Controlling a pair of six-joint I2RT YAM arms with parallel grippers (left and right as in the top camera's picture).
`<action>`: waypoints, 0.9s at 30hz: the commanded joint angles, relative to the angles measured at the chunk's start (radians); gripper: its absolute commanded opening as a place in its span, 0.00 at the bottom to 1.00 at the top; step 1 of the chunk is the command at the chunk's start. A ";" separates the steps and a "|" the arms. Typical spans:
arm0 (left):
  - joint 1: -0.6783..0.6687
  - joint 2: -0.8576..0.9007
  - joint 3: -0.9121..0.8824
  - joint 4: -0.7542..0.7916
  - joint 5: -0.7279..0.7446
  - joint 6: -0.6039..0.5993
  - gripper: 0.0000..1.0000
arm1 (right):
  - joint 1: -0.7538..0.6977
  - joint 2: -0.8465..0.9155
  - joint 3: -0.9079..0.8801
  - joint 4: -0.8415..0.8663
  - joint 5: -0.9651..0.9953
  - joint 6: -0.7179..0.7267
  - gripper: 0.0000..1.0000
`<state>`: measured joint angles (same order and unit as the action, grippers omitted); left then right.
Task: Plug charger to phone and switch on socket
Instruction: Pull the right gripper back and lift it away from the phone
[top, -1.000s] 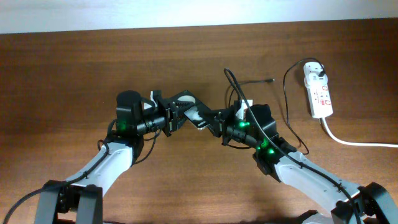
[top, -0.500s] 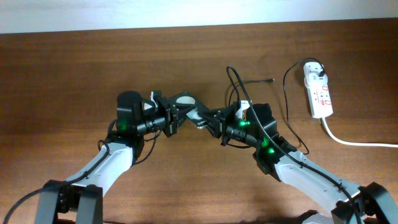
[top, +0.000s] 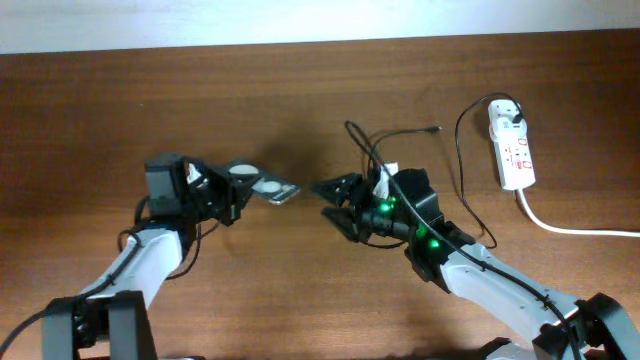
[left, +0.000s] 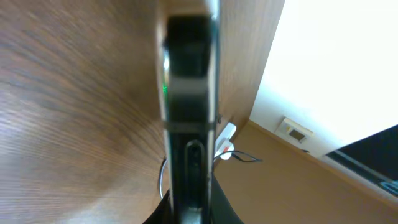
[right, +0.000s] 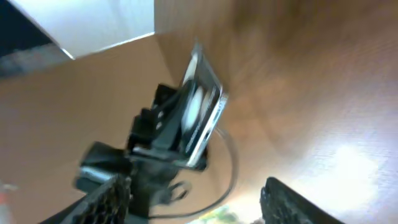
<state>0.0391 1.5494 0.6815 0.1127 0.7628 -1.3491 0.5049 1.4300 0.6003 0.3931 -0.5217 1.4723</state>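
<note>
The phone (top: 276, 190), black with a silvery rim, is held above the table, tilted, with my left gripper (top: 248, 186) shut on its left end. In the left wrist view the phone (left: 189, 93) shows edge-on between the jaws of the left gripper (left: 189, 208). My right gripper (top: 336, 200) stands open a short way to the phone's right, apart from it. From the right wrist the phone (right: 202, 109) appears ahead of the spread right gripper (right: 199, 202). The charger's connector tip (top: 437, 129) lies free on the table, and its thin black cable runs to the white plug in the socket (top: 512, 150).
The socket's thick white cord (top: 570, 228) trails off to the right edge. A loop of black cable (top: 362, 145) rises over my right arm. The table's far edge meets a white wall (top: 320, 20).
My right gripper has opened and let go of the phone. The left arm has drawn back to the left with the phone in its jaws, opening a gap between the two grippers.
</note>
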 joint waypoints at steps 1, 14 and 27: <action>0.016 0.003 0.005 0.005 0.222 0.092 0.02 | 0.005 -0.010 0.007 -0.039 0.174 -0.461 0.70; 0.016 0.003 0.005 -0.067 0.325 0.245 0.00 | -0.019 -0.009 0.402 -0.753 0.877 -0.647 0.61; 0.016 0.003 0.005 -0.101 0.311 0.245 0.00 | -0.342 0.456 0.826 -0.947 0.688 -0.618 0.60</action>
<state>0.0528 1.5501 0.6815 0.0097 1.0523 -1.1217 0.1707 1.7489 1.3022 -0.5301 0.2195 0.8433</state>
